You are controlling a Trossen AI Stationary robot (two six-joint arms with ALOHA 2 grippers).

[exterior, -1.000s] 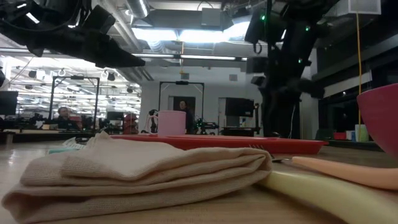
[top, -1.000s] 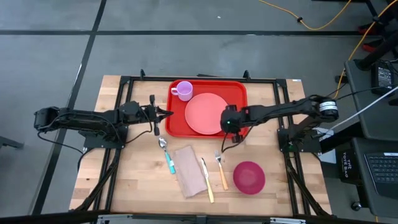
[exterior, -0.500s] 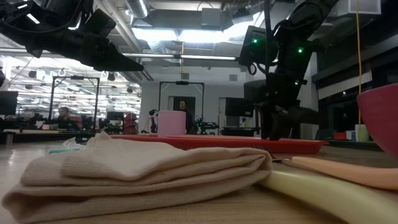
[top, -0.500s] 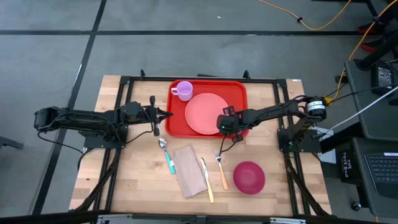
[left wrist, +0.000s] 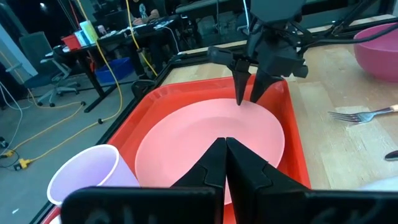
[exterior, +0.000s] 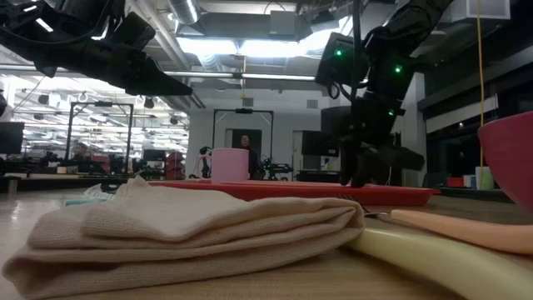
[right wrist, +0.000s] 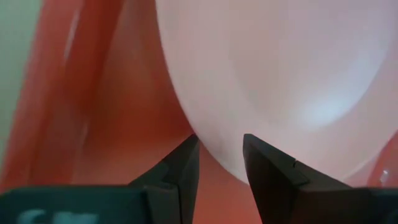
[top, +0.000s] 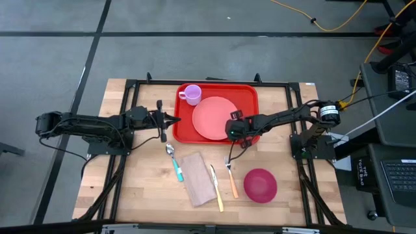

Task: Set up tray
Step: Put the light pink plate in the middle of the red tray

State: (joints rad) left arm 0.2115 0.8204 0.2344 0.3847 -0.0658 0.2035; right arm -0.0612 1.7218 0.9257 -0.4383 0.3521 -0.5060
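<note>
Right claw (left wrist: 249,99): I see it narrowly parted, tips down at the pink plate's (top: 214,118) near edge.
Tray (top: 250,94): directly beneath it, on the worktop (top: 143,188).
Left claw (top: 175,118): pinched together, just beside the tray.

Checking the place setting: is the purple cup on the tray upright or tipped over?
Upright. The purple cup stands in a corner of the red tray with its open mouth up, beside the pink plate.

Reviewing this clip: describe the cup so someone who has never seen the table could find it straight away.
Start at the red tray at the table's far middle. Inside it, in the corner toward the left arm, stands a small lilac cup, just beside the round pink plate. It is the only purple, handled item on the tray.
</note>
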